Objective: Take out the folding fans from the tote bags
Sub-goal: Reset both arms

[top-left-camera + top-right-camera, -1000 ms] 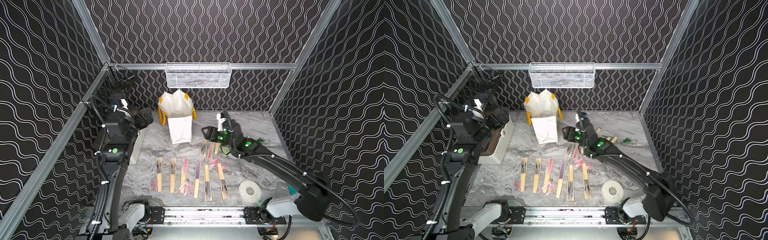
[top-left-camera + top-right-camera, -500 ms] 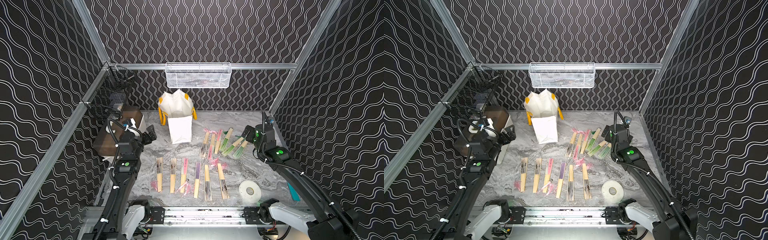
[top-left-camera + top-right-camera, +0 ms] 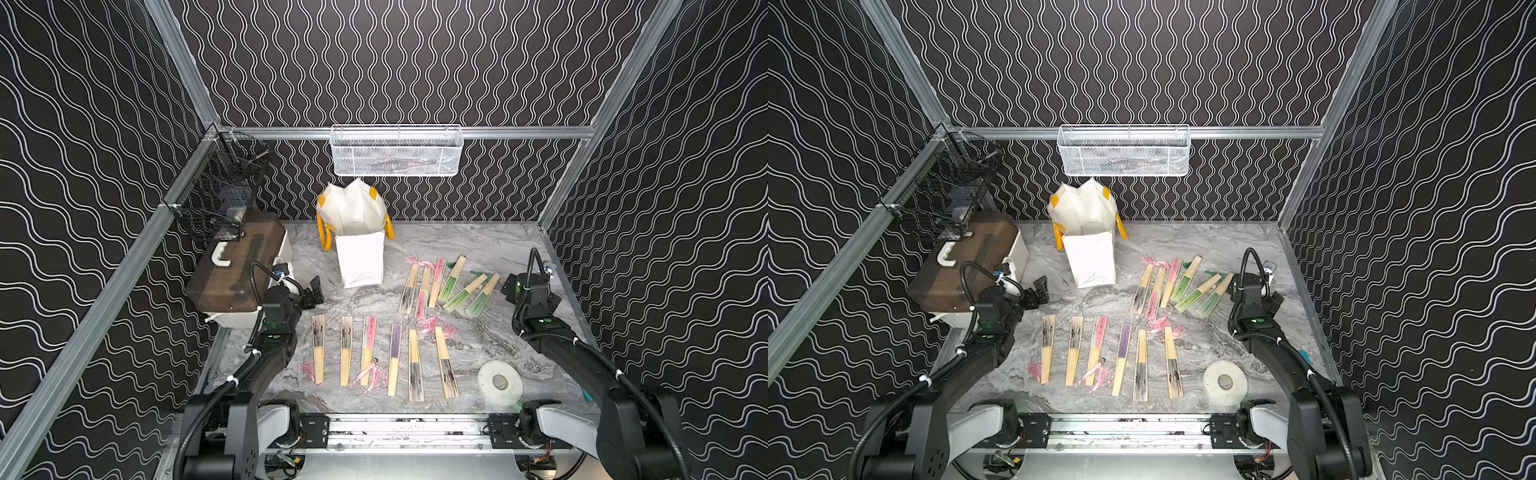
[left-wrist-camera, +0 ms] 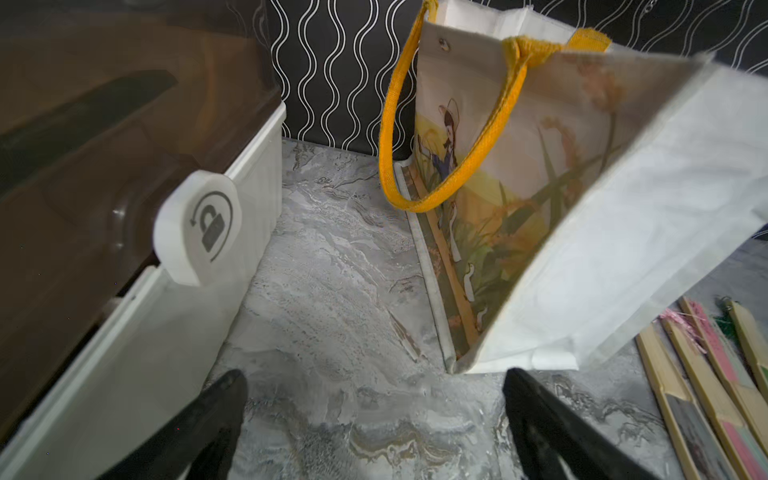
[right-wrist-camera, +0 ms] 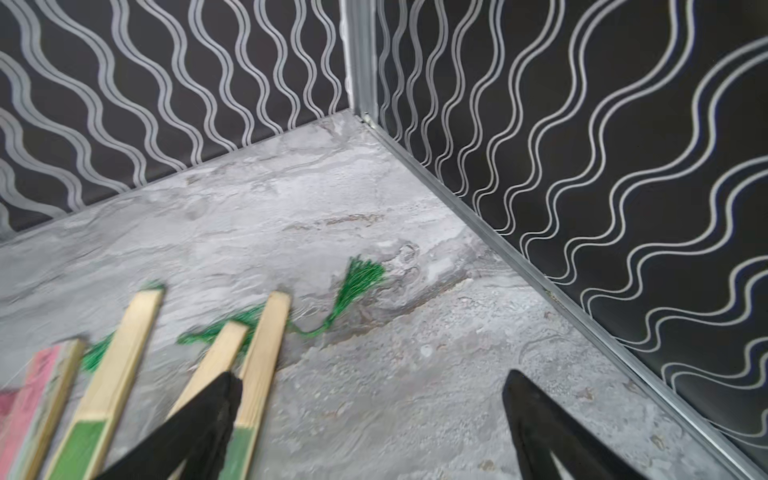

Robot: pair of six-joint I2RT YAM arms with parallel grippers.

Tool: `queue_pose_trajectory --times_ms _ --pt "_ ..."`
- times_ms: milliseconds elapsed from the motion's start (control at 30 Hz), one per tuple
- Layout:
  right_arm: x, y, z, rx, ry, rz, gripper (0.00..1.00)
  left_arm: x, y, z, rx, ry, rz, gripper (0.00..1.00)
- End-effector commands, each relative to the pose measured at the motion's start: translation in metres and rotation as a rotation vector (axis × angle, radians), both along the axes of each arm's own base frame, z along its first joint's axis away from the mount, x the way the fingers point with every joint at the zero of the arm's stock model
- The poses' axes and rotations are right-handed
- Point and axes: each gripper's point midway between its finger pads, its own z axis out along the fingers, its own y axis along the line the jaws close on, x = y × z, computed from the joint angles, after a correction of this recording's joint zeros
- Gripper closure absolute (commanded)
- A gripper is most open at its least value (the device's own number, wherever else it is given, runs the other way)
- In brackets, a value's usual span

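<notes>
The white tote bag (image 3: 359, 249) with yellow-orange handles stands upright at the back, and its inside is hidden. Several folding fans lie in a row (image 3: 365, 353) on the marble table at the front. Several more, pink and green, lie fanned out to the bag's right (image 3: 451, 284). My left gripper (image 3: 313, 291) is open and empty, low over bare table between the box and the bag (image 4: 582, 208). My right gripper (image 3: 528, 284) is open and empty beside the green fans (image 5: 257, 365), facing the back right corner. One finger overlaps them in the right wrist view.
A brown-lidded white box (image 3: 237, 266) sits at the left, close to my left gripper. A white tape roll (image 3: 498, 382) lies front right. A white mesh basket (image 3: 397, 151) hangs on the back rail, and a black wire basket (image 3: 220, 195) on the left rail.
My right arm has pulled back from over the middle fans to the right side, and its jaws have opened wide. My left arm has come down from high by the box to low.
</notes>
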Motion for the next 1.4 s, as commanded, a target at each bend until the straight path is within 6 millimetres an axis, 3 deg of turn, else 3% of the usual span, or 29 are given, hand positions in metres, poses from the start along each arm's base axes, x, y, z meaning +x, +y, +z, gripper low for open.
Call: queue_pose_trajectory --times_ms 0,467,600,800,933,1300,1367 --pt "0.014 -0.008 0.006 0.001 -0.1 0.001 0.0 0.01 -0.005 0.021 0.084 -0.119 -0.05 0.01" --pt "0.021 -0.005 -0.044 0.007 -0.169 0.105 0.0 0.03 -0.015 -0.043 0.103 0.006 -0.136 0.01" --pt "0.033 0.009 -0.056 0.029 -0.136 0.214 0.0 0.037 -0.02 -0.06 0.093 0.024 -0.175 0.01" --pt "0.043 0.035 -0.078 0.034 -0.111 0.385 0.0 0.036 -0.025 -0.06 0.098 0.014 -0.197 0.01" --pt "0.048 0.053 -0.082 0.046 -0.062 0.5 0.0 0.039 -0.024 -0.063 0.102 0.034 -0.19 0.01" --pt "0.052 0.046 -0.083 0.105 -0.073 0.508 0.0 0.049 -0.021 -0.073 0.168 0.12 -0.124 0.01" --pt "0.053 0.046 -0.083 0.1 -0.075 0.508 0.0 0.048 -0.031 -0.072 0.177 0.114 -0.141 0.01"
